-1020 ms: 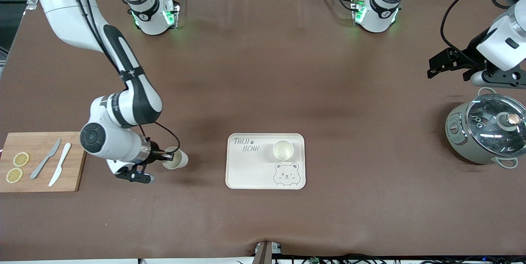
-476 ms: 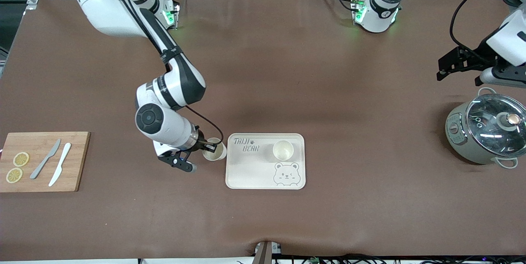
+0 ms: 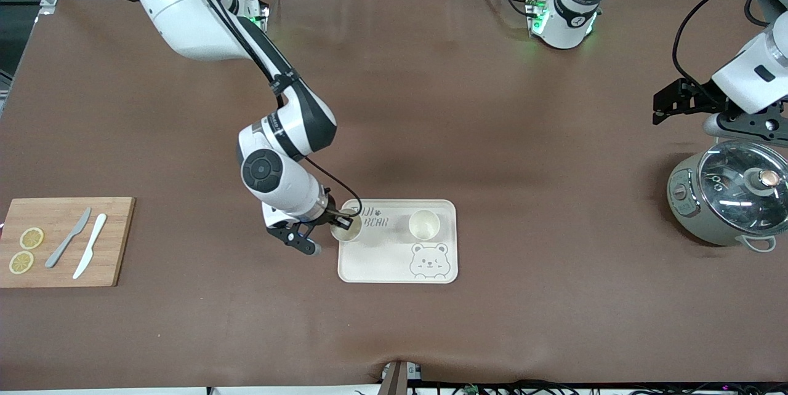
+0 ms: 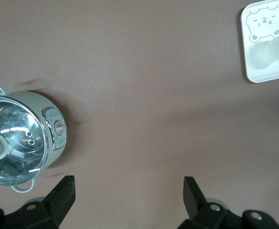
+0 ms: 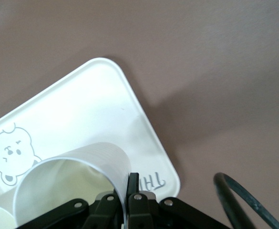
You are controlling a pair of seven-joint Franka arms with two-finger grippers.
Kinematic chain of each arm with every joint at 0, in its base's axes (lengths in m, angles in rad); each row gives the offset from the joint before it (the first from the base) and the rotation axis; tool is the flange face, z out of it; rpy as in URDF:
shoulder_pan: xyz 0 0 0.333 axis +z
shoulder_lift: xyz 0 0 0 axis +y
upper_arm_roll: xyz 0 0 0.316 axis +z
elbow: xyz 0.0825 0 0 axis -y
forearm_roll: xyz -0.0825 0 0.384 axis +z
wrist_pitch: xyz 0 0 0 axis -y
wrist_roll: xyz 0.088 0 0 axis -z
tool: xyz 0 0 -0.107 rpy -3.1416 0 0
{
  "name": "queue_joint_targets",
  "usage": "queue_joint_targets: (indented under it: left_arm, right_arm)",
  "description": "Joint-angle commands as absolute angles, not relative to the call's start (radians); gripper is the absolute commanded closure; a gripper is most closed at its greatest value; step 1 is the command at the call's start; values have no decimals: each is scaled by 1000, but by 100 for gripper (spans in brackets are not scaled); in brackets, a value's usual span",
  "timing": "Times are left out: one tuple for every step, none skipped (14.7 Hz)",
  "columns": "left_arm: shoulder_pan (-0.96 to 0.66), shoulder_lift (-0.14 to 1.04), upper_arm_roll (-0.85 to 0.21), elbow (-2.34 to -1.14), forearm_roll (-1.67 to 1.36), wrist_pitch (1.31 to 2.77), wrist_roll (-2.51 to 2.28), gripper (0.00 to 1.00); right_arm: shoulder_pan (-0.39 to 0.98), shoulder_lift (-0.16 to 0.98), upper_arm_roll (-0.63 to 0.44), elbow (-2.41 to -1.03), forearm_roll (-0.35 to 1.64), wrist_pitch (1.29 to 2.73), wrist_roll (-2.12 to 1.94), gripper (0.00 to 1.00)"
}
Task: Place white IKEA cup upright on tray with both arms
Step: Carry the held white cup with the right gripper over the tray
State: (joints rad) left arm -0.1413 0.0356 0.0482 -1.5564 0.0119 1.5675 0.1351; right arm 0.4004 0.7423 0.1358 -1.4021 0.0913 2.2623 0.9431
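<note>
The right gripper (image 3: 342,221) pinches the rim of a white cup (image 3: 346,228) over the tray (image 3: 381,259) corner near the "TAIJI BEAR" words, another white cup (image 3: 424,224) stands on the tray, and the left gripper (image 3: 677,99) waits wide open above the table near the pot (image 3: 726,198).

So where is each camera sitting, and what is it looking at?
Front view: high across the table, facing both arms; right gripper holds a cup over the tray.
Left wrist view: looks down past open left gripper at the lidded pot.
Right wrist view: over its held cup.
All three show the tray.
</note>
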Motion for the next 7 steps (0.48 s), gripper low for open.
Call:
queue_joint_targets:
  left_arm:
    - [-129, 37, 35, -1543, 32, 1551, 133, 0]
    - [-127, 37, 37, -1543, 31, 1551, 133, 0]
    - [-127, 34, 40, -1542, 31, 1551, 132, 0]
    - [-127, 32, 40, -1542, 31, 1551, 126, 0]
    - [-127, 31, 41, -1540, 31, 1551, 111, 0]
    - [-127, 31, 41, -1540, 31, 1551, 95, 0]
    - [-127, 29, 43, -1542, 32, 1549, 86, 0]
  right_arm:
    - [420, 805, 126, -1321, 80, 2267, 991, 100]
    - [425, 814, 124, -1315, 80, 2284, 1003, 100]
    - [431, 825, 124, -1315, 78, 2302, 1006, 100]
    - [437, 834, 123, -1313, 78, 2319, 1006, 100]
    - [439, 844, 123, -1313, 78, 2338, 1006, 100]
    - [439, 853, 123, -1313, 78, 2348, 1008, 100]
    - [440, 856, 123, -1313, 78, 2355, 1008, 100]
